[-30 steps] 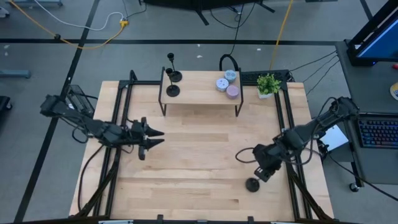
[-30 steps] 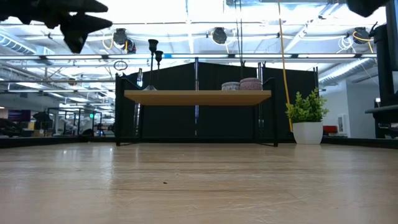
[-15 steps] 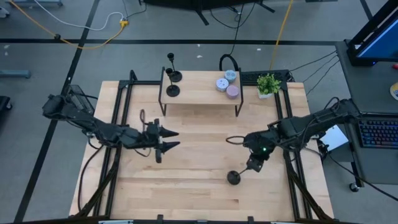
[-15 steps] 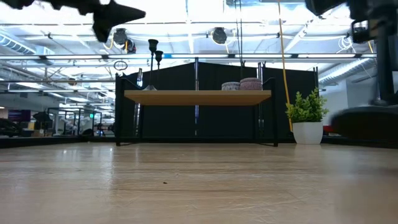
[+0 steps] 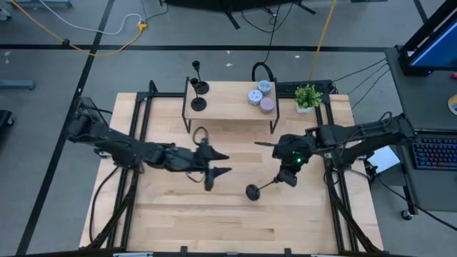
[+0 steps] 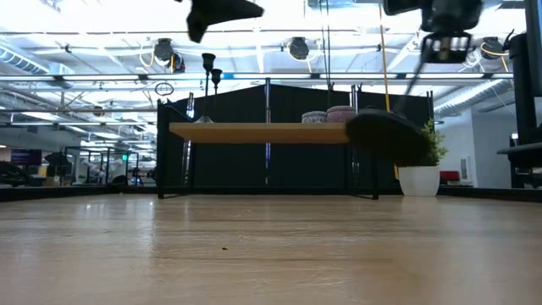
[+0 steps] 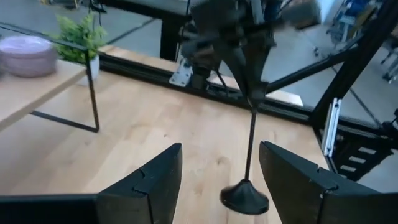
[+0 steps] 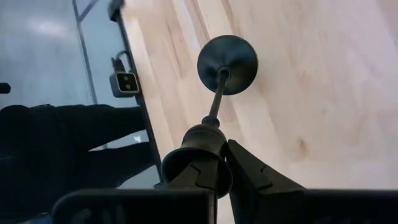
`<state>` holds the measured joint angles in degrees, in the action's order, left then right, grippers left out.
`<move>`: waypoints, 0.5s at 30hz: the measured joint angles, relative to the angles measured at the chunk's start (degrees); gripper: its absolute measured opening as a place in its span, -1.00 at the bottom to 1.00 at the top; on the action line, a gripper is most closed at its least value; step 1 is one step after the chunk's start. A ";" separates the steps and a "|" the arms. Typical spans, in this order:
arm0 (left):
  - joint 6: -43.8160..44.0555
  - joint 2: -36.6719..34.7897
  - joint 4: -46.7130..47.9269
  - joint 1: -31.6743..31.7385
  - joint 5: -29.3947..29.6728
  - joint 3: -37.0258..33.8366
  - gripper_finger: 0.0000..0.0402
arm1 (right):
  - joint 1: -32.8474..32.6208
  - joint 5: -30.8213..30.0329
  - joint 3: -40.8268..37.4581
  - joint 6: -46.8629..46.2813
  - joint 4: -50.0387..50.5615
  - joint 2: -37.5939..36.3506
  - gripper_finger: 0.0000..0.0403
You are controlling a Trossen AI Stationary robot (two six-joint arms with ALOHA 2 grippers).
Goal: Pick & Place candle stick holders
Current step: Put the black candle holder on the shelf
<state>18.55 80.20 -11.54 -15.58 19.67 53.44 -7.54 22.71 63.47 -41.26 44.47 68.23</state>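
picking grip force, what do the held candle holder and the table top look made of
Candle stick holder in the right end effector: probably metal, matte black, judging by the thin stem, flat disc base and faint sheen. Table top: light wood, with visible plank seams and grain, smooth finish.

shelf [image 5: 228,107]: three pucks [image 5: 260,95] | potted plant [image 5: 308,97] beside

The counter [image 5: 235,207] is pale, smooth wood planks with visible grain and a soft sheen. The held candle stick holder [image 8: 226,57] looks like matt black metal, its disc base faintly satin. The right end effector [image 8: 219,167] and left end effector [image 7: 217,180] have dull dark plastic fingers. The shelf [image 5: 228,107] has a light wood top on thin black metal legs.
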 joint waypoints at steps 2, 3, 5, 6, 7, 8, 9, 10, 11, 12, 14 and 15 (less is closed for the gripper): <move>0.21 2.73 1.38 0.43 -1.07 3.01 0.10 | 1.07 -0.20 1.50 3.14 0.14 0.18 -0.97; 0.51 4.05 2.15 0.69 -1.58 4.50 0.10 | 1.66 -0.22 2.56 4.64 0.16 0.60 -0.97; 1.20 6.58 3.84 1.04 -1.83 7.56 0.10 | 2.71 -0.27 4.70 7.81 0.90 1.39 -0.97; 1.46 7.83 4.55 1.21 -1.85 9.13 0.10 | 3.09 -0.34 5.79 9.42 1.64 2.00 -0.97; 1.46 8.87 5.45 1.36 -1.91 10.60 0.10 | 3.50 -0.37 7.02 11.02 2.24 2.77 -0.97; 1.46 9.99 6.70 1.47 -1.89 12.10 0.10 | 3.89 -0.36 8.30 12.69 2.46 3.61 -0.97; 1.47 11.08 7.58 1.69 -1.89 13.81 0.10 | 4.12 -0.38 9.48 14.31 3.23 4.57 -0.97; 1.43 12.10 8.10 1.85 -1.91 15.50 0.10 | 4.36 -0.37 10.64 15.86 4.80 5.68 -0.97; 1.29 12.85 9.15 2.01 -1.91 16.91 0.10 | 4.65 -0.36 11.69 17.29 6.68 6.92 -0.97; 0.99 13.49 10.47 2.16 -2.00 18.32 0.10 | 4.91 -0.35 12.69 18.72 8.36 8.18 -0.97; 0.70 15.22 11.26 2.56 -2.94 21.34 0.10 | 5.25 -0.36 14.61 21.68 10.08 10.72 -0.97; 0.67 15.75 12.82 2.72 -3.30 22.45 0.10 | 5.41 -0.38 15.66 23.12 10.77 11.85 -0.97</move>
<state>19.22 95.95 1.28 -12.86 16.37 75.90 -2.12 22.33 79.12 -18.15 55.24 80.07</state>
